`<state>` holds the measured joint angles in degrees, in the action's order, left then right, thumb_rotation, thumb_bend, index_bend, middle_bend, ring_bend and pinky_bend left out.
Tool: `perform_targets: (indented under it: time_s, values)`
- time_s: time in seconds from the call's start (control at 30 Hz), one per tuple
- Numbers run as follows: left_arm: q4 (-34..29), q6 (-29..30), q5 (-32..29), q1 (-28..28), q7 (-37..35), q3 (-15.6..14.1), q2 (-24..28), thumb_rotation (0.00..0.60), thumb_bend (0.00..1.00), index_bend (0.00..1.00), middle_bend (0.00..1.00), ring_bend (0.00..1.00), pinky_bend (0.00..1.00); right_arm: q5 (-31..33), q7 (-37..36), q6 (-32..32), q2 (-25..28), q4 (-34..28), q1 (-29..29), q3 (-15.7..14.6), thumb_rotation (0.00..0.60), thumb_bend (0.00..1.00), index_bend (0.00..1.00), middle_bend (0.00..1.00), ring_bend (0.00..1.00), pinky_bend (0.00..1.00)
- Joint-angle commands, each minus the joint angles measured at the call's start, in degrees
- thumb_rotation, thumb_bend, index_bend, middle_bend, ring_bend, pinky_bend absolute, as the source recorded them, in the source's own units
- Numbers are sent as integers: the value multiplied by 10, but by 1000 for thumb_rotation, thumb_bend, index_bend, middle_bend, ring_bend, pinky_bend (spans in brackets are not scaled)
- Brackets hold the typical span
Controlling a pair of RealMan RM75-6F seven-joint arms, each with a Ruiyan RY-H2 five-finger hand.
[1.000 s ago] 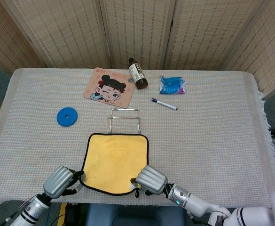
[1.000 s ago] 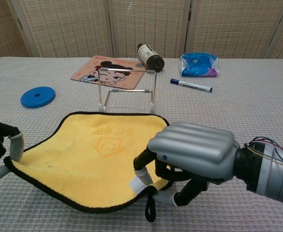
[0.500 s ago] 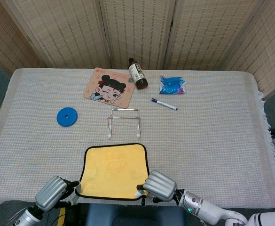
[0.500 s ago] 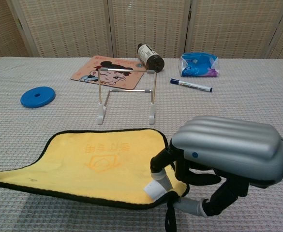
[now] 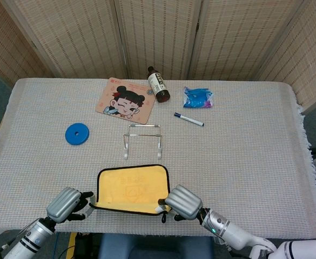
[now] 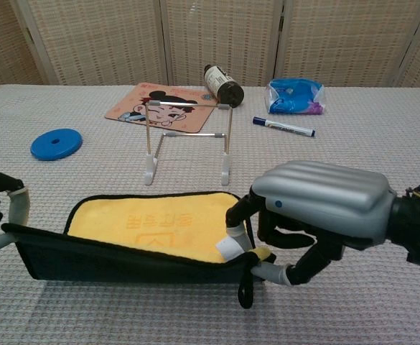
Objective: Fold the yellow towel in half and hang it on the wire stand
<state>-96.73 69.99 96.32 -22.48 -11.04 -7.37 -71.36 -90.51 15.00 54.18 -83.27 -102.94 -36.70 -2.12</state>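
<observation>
We find the yellow towel (image 6: pixel 159 226) on the table (image 5: pixel 244 140), just in front of the wire stand (image 6: pixel 188 140). Its near edge is lifted: the left hand (image 5: pixel 66 197) pinches one corner, the right hand (image 6: pixel 317 212) the other.

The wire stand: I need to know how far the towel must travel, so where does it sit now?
In the head view the wire stand stands upright mid-table, just beyond the yellow towel, with the cartoon mat behind it.
</observation>
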Motion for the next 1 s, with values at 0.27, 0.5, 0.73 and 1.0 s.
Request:
perform_targets:
  time_s: [0.27, 0.5, 0.73, 1.0]
  values:
    - [36, -109, -105, -58, -25, 60, -17, 600, 536, 646, 994, 845, 1000, 59, 51, -5, -61, 60, -8, 41, 600, 518, 733, 961, 1000, 1000]
    - [53, -150, -146, -77, -32, 78, -22, 600, 535, 636, 994, 845, 1000, 73, 77, -7, -87, 89, -16, 49, 600, 518, 733, 961, 1000, 1000]
    - [69, -178, -179, -88, -35, 90, -28, 600, 535, 623, 994, 845, 1000, 85, 94, -9, -110, 117, -25, 57, 600, 518, 732, 961, 1000, 1000]
    - [79, -195, -192, -93, -40, 93, -33, 600, 534, 566, 994, 845, 1000, 100, 100, -11, -127, 138, -34, 68, 600, 518, 732, 961, 1000, 1000]
